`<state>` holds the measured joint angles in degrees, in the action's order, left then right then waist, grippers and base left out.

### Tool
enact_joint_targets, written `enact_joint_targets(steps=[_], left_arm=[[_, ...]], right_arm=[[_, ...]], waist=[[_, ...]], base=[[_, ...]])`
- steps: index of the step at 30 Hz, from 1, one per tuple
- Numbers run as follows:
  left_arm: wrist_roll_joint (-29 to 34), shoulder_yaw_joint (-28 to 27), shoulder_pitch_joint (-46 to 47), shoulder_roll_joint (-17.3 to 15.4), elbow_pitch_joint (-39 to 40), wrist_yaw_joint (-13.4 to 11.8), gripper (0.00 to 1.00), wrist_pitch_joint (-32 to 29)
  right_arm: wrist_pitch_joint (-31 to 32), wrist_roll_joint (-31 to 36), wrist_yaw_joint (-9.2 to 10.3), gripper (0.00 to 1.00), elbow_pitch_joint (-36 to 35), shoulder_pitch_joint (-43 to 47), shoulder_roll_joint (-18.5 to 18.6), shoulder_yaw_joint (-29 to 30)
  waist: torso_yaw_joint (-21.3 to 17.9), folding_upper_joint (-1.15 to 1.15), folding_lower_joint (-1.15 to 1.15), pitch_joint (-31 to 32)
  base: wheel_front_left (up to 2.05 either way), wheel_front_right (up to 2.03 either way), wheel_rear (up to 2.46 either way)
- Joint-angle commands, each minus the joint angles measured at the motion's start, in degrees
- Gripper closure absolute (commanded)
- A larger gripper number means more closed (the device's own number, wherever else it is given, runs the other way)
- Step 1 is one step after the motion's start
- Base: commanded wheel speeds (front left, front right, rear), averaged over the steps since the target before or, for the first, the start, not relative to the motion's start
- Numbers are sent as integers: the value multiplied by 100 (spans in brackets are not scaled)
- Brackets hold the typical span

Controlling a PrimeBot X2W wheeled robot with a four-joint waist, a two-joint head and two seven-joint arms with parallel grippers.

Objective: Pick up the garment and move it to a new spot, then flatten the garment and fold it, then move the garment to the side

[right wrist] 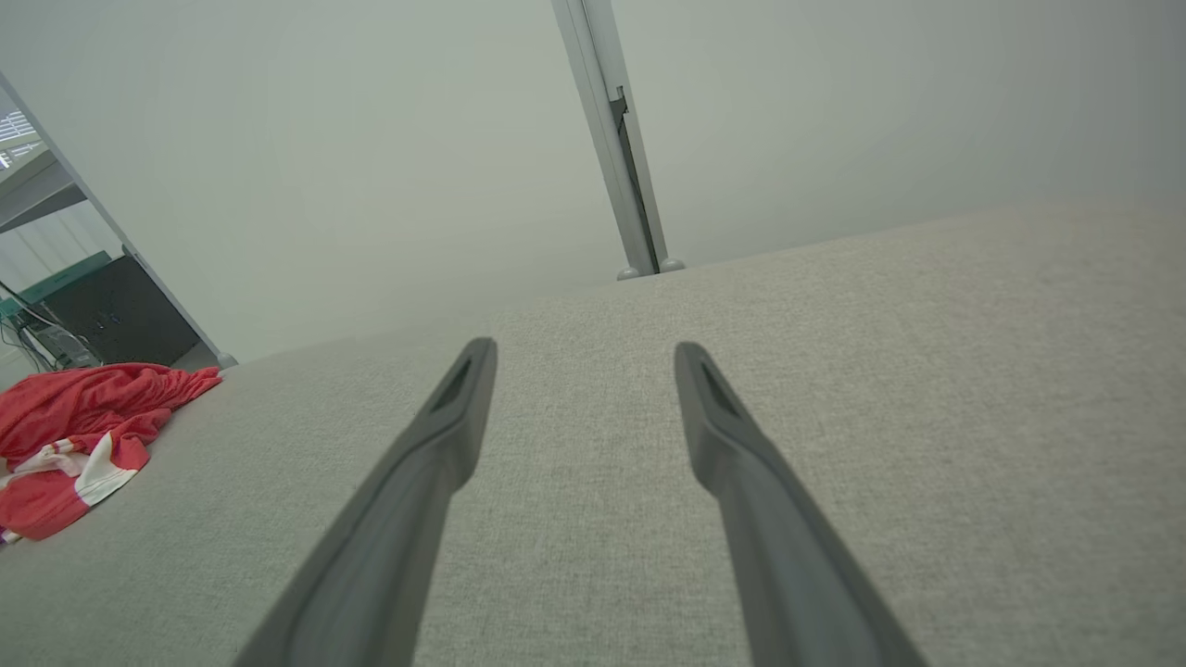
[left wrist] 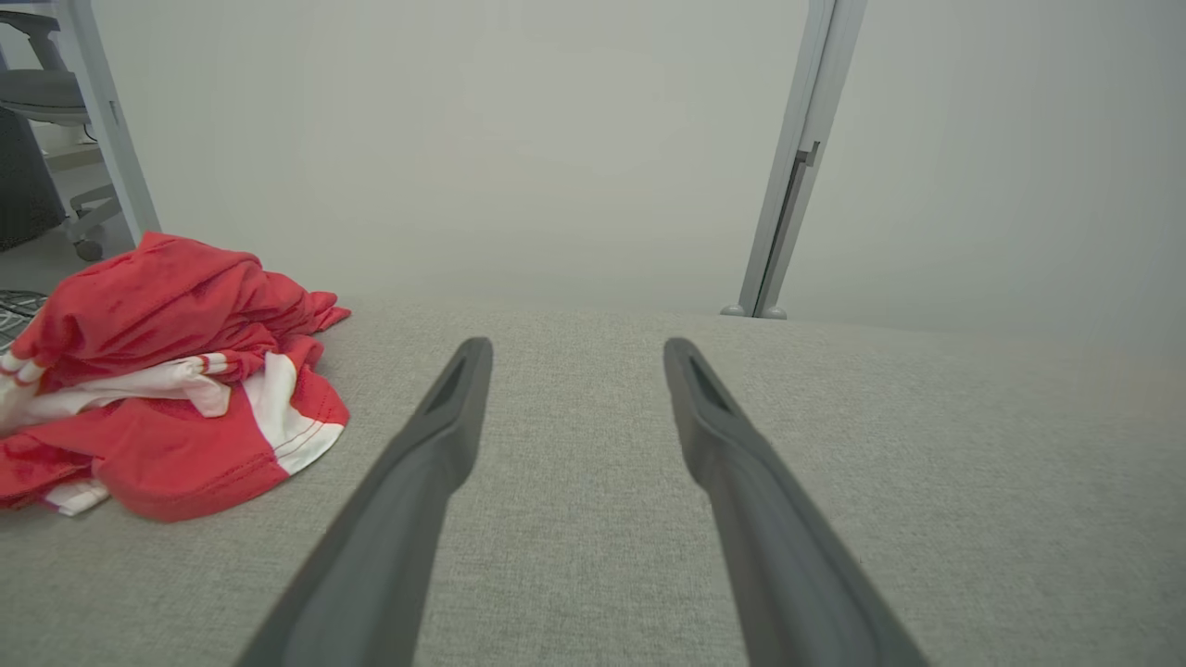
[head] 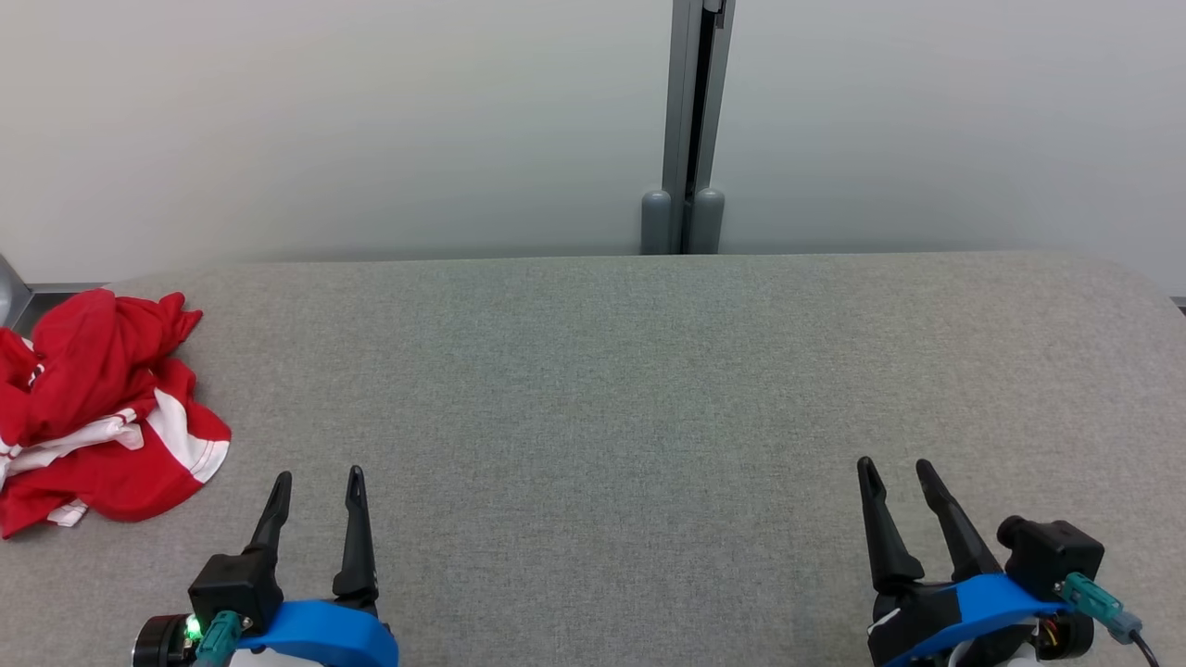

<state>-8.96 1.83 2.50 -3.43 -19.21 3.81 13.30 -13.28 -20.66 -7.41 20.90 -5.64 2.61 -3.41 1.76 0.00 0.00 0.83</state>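
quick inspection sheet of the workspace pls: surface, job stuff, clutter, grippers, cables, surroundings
surface: grey fabric tabletop, flat, no stains seen
job's things: red and white garment, crumpled in a heap at the table's left edge, nothing touching it
clutter: nothing seen
grippers: left gripper and right gripper both open, holding nothing, near the front edge
cables: teal plug and dark cable at the right wrist; second teal plug at the left wrist
surroundings: pale wall panels, grey post behind the table; office chair off to the left

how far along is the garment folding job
Nothing looks done: the crumpled red-and-white cloth garment lies heaped at the left edge of the grey fabric-covered table. Nothing is in hand: the left claw and right claw are open and empty, apart from it. Pickup, flattening, folding, moving aside remain.
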Motion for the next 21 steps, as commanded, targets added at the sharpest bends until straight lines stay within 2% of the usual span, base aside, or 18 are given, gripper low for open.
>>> enact_joint_targets(steps=[1,15,21], left_arm=[[128,3,46,-40,-4,-30,0,60],[636,-2,19,-46,-139,-119,0,199],[561,-41,28,-38,-160,-125,0,198]], right_arm=[[-57,119,-13,0,13,-65,42,-22],[-203,795,-9,0,177,-117,46,-10],[-200,830,-9,0,225,-89,44,70]], waist=[[3,0,0,0],[-2,0,0,16],[0,0,0,12]], base=[[0,0,0],[0,0,0],[0,0,0]])
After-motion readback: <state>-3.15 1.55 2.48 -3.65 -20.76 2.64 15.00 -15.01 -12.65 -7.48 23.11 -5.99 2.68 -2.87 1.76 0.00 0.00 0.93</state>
